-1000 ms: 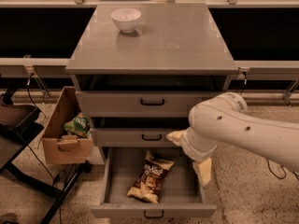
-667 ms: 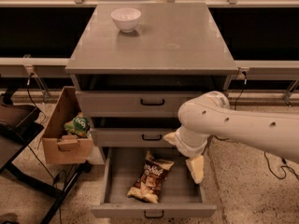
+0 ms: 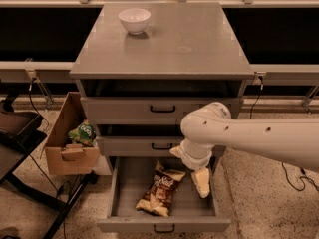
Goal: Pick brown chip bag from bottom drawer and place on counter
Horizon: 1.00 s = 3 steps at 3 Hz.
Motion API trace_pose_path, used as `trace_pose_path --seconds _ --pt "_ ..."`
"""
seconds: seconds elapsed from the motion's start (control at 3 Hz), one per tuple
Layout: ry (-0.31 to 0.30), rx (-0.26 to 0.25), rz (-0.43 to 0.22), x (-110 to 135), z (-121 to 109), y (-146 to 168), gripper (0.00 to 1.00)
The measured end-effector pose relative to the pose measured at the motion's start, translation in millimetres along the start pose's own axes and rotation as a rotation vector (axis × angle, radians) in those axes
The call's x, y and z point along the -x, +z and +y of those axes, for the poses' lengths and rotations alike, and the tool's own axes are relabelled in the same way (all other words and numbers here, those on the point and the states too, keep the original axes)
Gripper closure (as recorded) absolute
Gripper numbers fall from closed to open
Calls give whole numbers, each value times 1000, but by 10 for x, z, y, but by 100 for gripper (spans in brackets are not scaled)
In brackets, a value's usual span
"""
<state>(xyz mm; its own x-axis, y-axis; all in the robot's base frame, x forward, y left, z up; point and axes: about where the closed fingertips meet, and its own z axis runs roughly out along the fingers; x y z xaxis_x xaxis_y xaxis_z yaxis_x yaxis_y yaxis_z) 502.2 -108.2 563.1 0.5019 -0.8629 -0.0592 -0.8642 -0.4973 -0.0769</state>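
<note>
Gripper [image 3: 189, 174] hovers over the bottom drawer [image 3: 164, 225], 2 fingers [image 3: 202, 182] spread wide; brown chip bag [image 3: 160, 188] just left of them.

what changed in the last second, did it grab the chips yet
Not yet. The gripper and its arm shifted left above the right side of the open bottom drawer, closer to the brown chip bag, without touching it. The bag, the drawer and the white bowl on the counter stayed put.
</note>
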Motion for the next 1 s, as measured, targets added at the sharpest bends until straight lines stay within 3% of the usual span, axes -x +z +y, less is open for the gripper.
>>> trace_pose_path --seconds 0.67,1.0 --pt "-119 22 11 13 -234 1356 0" --pt "-254 54 112 -364 -415 2269 0"
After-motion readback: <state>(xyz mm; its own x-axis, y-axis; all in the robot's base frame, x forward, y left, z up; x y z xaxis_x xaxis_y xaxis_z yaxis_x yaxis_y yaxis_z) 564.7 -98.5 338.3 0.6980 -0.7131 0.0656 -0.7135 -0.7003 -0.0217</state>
